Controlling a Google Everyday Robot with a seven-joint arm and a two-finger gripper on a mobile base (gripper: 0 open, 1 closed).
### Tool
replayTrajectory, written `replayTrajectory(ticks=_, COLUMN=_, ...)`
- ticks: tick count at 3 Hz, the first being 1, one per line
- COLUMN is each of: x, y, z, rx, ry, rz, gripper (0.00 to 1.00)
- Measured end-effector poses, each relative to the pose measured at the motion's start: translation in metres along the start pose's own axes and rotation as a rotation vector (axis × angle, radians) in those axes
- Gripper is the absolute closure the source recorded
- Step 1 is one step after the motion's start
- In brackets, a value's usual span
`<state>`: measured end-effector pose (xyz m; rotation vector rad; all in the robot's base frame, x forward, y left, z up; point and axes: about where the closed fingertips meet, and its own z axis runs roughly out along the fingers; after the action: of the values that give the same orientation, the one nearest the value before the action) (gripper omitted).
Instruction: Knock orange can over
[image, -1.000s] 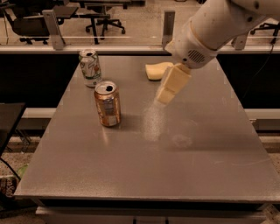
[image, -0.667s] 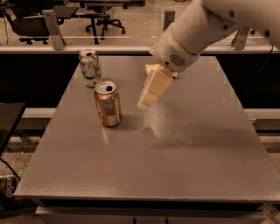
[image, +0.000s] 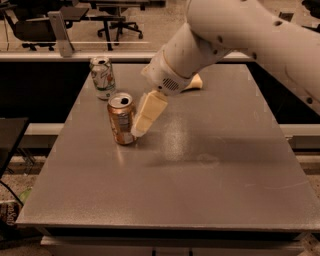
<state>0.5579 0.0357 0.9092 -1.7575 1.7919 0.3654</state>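
The orange can (image: 121, 119) stands upright on the grey table (image: 200, 175), left of centre, with a shiny copper body, a pale label patch and an open silver top. My gripper (image: 140, 129) hangs from the big white arm (image: 240, 35) and reaches down to the can's right side, its pale fingertips right against or touching the can near its lower half. The can shows no tilt.
A white-and-green can (image: 102, 77) stands upright at the table's back left, behind the orange can. A pale yellowish object (image: 194, 83) lies at the back, partly hidden by the arm. Office chairs (image: 110, 20) stand beyond the table. A dark surface (image: 10, 135) sits at left.
My gripper has swept leftward and down from the table's back middle to the orange can's right side. The cans have not moved.
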Motion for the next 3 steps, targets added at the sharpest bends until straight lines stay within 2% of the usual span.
replayTrajectory(ticks=2, x=-0.018, y=0.018, z=0.034, rx=-0.076, ry=-0.055, rz=-0.043, gripper=0.0)
replayTrajectory(ticks=3, x=-0.025, y=0.025, z=0.038, rx=-0.104, ry=-0.079, rz=-0.067, gripper=0.16)
